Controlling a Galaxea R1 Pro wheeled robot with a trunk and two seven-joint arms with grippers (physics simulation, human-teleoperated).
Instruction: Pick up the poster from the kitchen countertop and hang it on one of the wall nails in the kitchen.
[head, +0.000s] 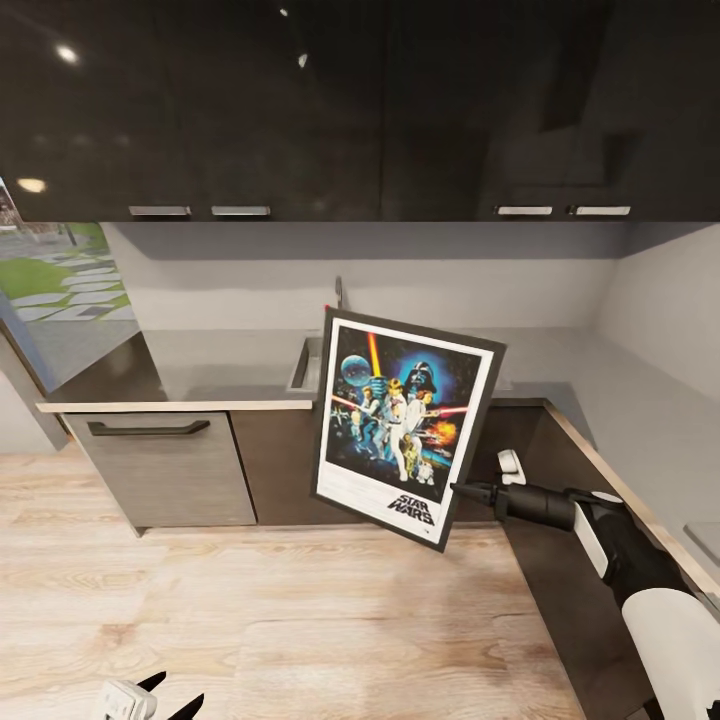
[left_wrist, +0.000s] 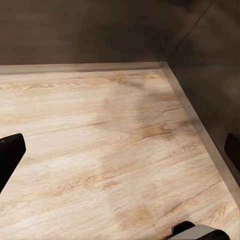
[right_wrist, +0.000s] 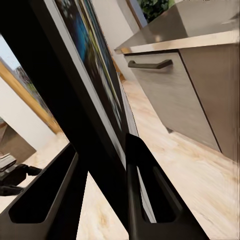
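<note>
In front of countertop (head: 220, 365), right jaws clamping poster (head: 405, 425)

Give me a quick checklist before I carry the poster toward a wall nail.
1. Right gripper jaws clamped on the poster at its lower right edge: ok.
2. Poster lifted off the kitchen countertop: ok.
3. Poster level: not ok, it hangs tilted.
4. Left gripper open and low over the wooden floor, away from the poster: ok.
5. Wall nail located: cannot tell.
6. Clearance under the dark upper cabinets: cannot tell.
</note>
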